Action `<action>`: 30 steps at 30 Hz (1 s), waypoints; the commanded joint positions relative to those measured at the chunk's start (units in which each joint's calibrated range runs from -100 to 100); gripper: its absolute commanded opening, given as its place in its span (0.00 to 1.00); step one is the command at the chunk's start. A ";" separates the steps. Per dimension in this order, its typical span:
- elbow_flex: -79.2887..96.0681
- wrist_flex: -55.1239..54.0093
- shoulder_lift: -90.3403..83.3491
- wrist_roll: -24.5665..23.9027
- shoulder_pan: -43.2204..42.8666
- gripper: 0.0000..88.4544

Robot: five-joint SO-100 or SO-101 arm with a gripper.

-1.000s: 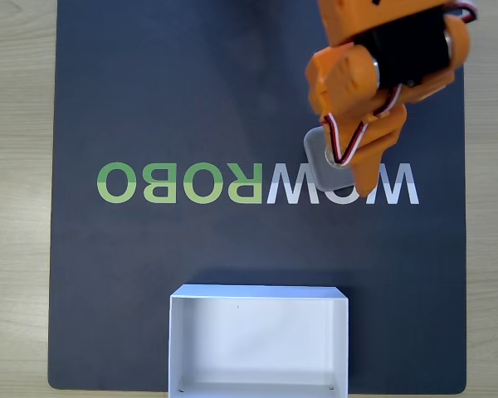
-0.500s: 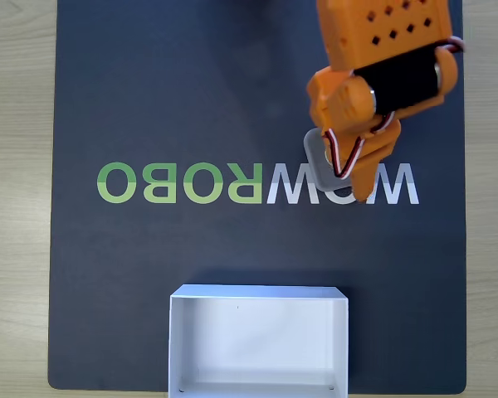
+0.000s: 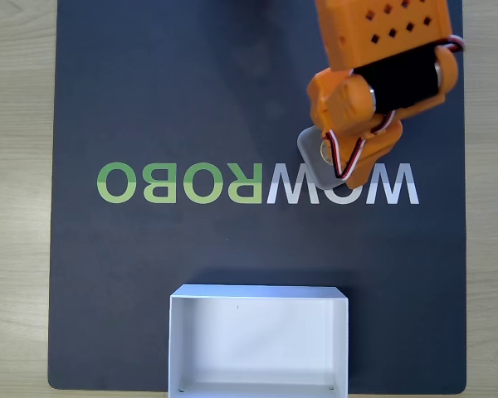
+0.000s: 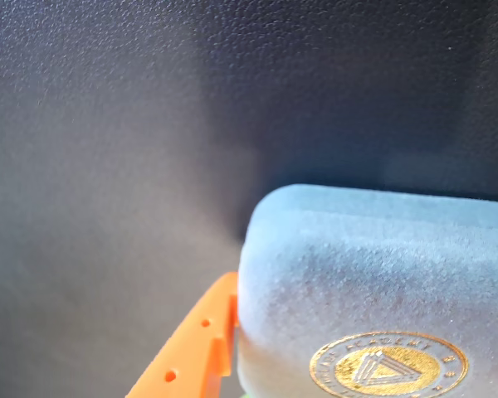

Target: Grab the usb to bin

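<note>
While the arm covers much of it, the scene reads as follows.
USB: the usb (image 3: 313,154), a grey rounded-square case, lies partly under the arm over the white letters in the fixed view; the wrist view shows it (image 4: 373,274) close up, its corner filling the lower right.
Emblem: a round gold emblem (image 4: 388,364) bears a triangle; its ring of lettering is too small to read.
Gripper: the orange gripper (image 3: 349,162) appears closed on the case, one orange finger (image 4: 195,344) pressed against its left edge; the other finger is hidden.
Mat: dark mat (image 3: 191,91) printed "WOWROBO", seen upside down.
Bin: the white bin (image 3: 258,292) sits at the mat's lower edge, well apart from the case.
</note>
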 commanded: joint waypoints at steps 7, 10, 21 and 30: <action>-0.86 0.63 -1.00 -0.01 0.36 0.14; -0.32 0.72 -3.89 -0.01 0.36 0.14; -2.13 2.47 -25.76 -0.07 2.46 0.14; -11.88 1.68 -38.48 -0.54 14.58 0.14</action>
